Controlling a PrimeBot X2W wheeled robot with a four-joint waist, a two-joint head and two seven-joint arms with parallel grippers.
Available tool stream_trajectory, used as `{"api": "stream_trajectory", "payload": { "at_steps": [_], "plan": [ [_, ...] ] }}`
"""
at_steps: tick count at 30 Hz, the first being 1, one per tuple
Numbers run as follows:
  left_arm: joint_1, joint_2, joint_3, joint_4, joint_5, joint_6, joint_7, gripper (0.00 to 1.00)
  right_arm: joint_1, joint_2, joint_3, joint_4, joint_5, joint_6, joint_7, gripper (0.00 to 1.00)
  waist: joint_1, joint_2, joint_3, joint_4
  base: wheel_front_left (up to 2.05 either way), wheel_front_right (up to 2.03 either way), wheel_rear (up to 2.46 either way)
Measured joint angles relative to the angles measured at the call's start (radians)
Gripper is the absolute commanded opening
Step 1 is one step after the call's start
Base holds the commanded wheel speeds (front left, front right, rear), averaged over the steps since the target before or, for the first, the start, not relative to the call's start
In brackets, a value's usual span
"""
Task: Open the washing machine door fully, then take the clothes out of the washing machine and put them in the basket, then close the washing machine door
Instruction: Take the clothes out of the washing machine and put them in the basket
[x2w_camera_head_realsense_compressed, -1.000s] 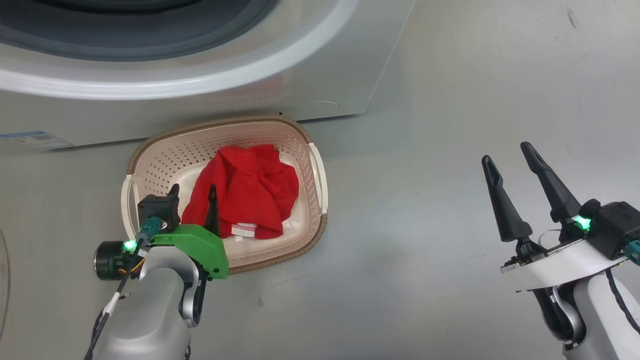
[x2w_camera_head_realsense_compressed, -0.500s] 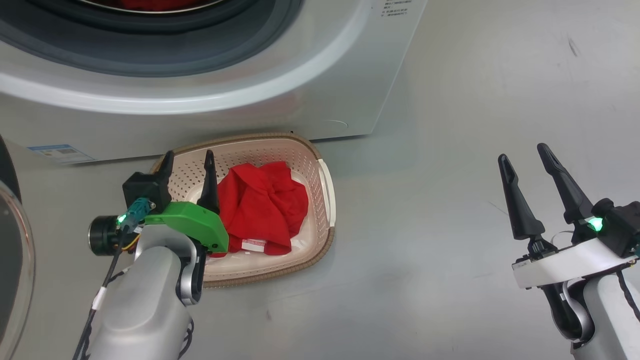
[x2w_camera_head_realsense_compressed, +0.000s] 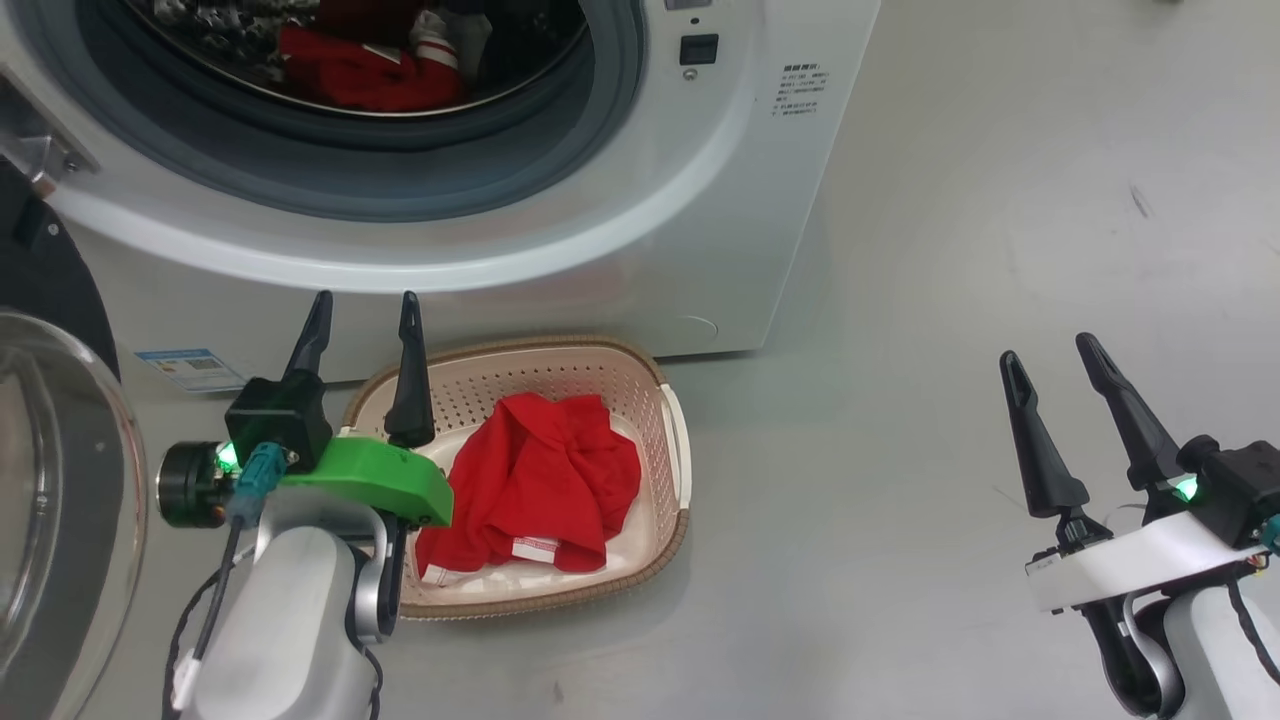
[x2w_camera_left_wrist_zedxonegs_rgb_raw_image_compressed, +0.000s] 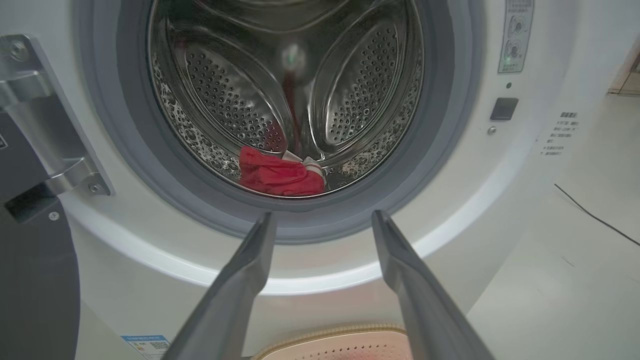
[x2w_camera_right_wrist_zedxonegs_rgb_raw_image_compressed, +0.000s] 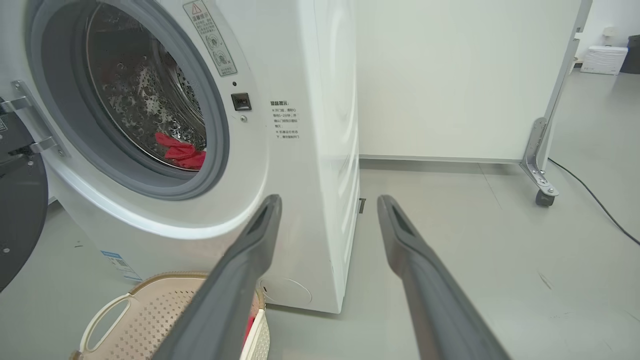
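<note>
head view: clothes (x2w_camera_head_realsense_compressed: 540, 480) in the basket (x2w_camera_head_realsense_compressed: 600, 348)

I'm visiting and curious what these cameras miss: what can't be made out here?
- Head view: the top edge cuts the perforated steel drum, so how many bright red clothes remain is unclear.
- Head view: the left edge cuts the round black-rimmed glass door.
- Head view: the green mount of the left gripper hides the near-left corner of the cream perforated basket.
- Right wrist view: the printed notice on the white washing machine is too small to read.
</note>
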Motion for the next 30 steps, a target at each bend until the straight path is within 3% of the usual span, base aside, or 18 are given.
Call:
{"api": "stream_trajectory", "payload": {
  "at_steps": [16, 30],
  "plan": [
    [0.229, 0.003, 0.018, -0.158, 0.071, 0.0, 0.0, 1.0, 0.102, 0.055, -0.016, 0.002, -0.034, -0.028, 0.0, 1.0, 0.0, 0.0, -0.157, 0.035, 0.0, 0.0, 0.0],
    [0.389, 0.009, 0.013, -0.192, 0.085, 0.0, 0.0, 1.0, 0.183, 0.094, 0.002, 0.004, -0.053, -0.048, 0.0, 1.0, 0.0, 0.0, -0.258, 0.047, 0.0, 0.0, 0.0]
  ]
}}
